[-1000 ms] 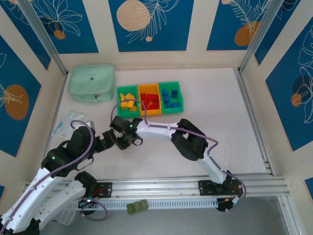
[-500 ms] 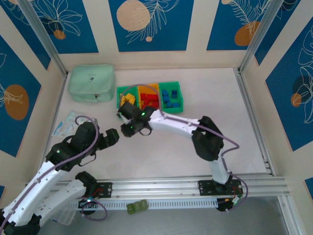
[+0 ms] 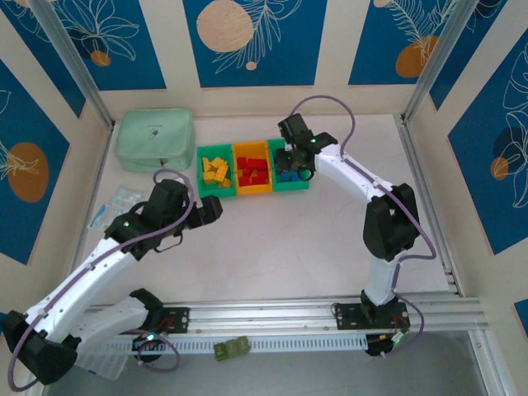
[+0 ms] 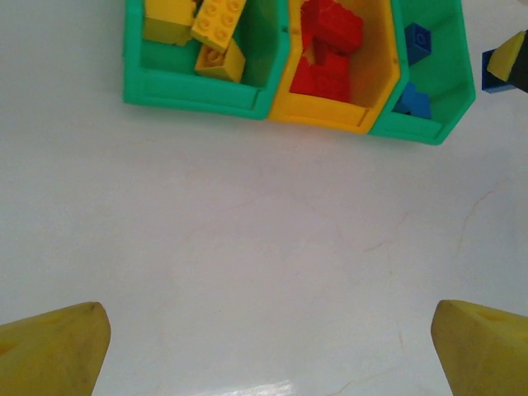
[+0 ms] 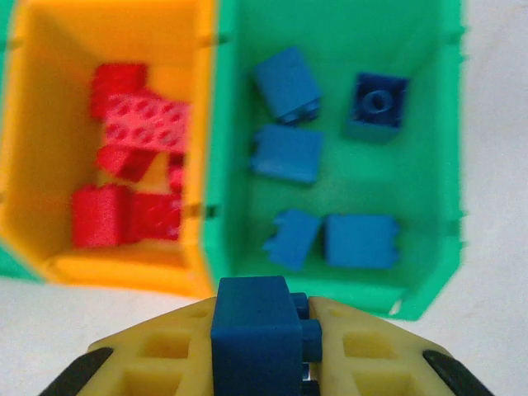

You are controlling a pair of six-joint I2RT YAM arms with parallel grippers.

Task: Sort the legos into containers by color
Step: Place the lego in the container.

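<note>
Three joined containers stand in a row at the back of the table. The left green bin point(image 3: 200, 173) point(image 4: 198, 87) holds yellow legos point(image 3: 216, 172) point(image 4: 216, 25). The orange bin point(image 3: 252, 191) point(image 5: 25, 124) holds red legos point(image 3: 252, 169) point(image 5: 136, 124). The right green bin point(image 3: 304, 162) point(image 5: 429, 165) holds several blue legos point(image 5: 289, 153). My right gripper point(image 3: 294, 165) point(image 5: 260, 351) hovers over this bin's near edge, shut on a dark blue lego point(image 5: 256, 330). My left gripper point(image 3: 216, 208) point(image 4: 268, 355) is open over bare table just in front of the bins, nothing between its yellow fingertips point(image 4: 58, 346).
A mint-green zip pouch point(image 3: 154, 140) lies at the back left, beside the bins. A clear plastic packet point(image 3: 115, 205) lies near the left wall. An olive knobbly block point(image 3: 232, 349) rests on the front rail. Metal frame posts line both sides.
My right arm has swung from the middle-left of the table to the right and back, carrying the blue lego over the right green bin. My left arm has stretched forward toward the bins.
</note>
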